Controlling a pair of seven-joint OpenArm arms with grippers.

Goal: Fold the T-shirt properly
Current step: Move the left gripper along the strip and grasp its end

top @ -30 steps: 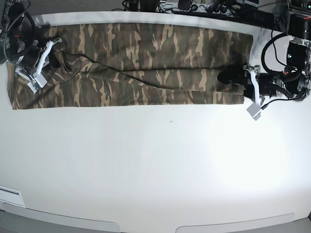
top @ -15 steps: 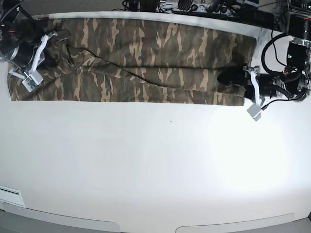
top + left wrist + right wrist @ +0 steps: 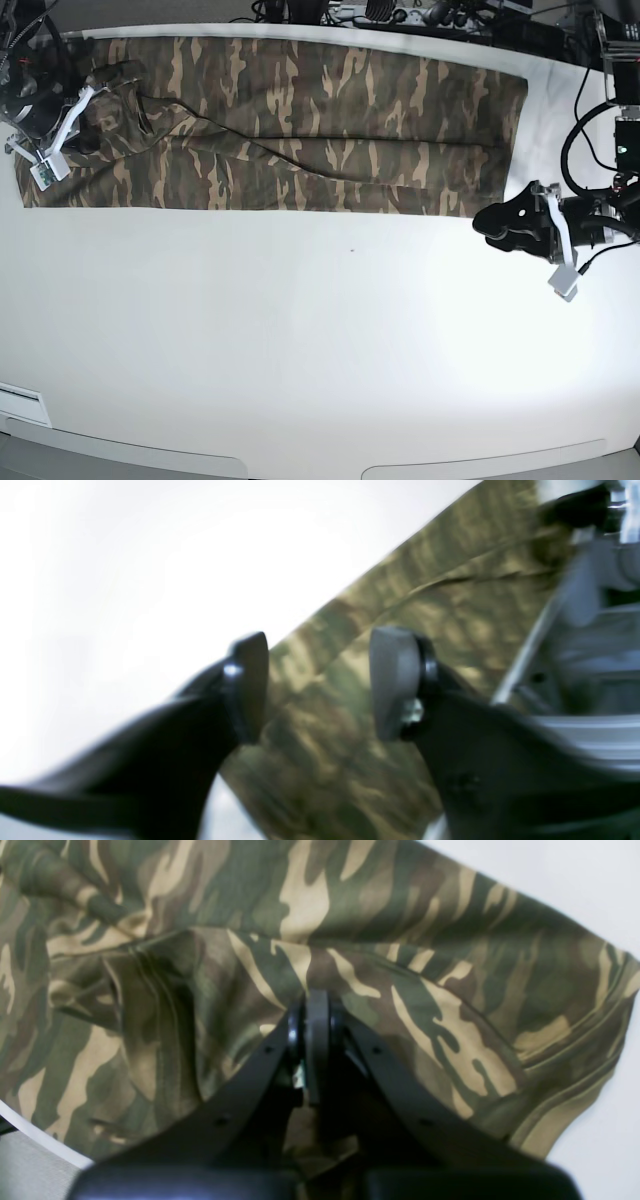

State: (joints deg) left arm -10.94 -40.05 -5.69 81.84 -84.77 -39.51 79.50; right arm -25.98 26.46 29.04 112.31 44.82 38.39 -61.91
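The camouflage T-shirt (image 3: 300,120) lies as a long folded band across the back of the white table (image 3: 320,340). My right gripper (image 3: 92,128) is at the shirt's left end; the right wrist view shows my right gripper (image 3: 315,1012) shut and empty above the T-shirt (image 3: 425,965). My left gripper (image 3: 482,222) is just in front of the shirt's right front corner, apart from it. In the blurred left wrist view my left gripper (image 3: 320,685) is open and empty, with the T-shirt (image 3: 450,610) beyond its fingers. The collar and label are hidden.
Cables and dark equipment (image 3: 420,12) line the table's back edge. The table's edge (image 3: 30,1140) runs close under the shirt's left end. A small dark speck (image 3: 351,250) lies on the table. Arm bases stand at both sides.
My left gripper has moved forward off the cloth. The shirt's left end has shifted slightly back, bunching the cloth there.
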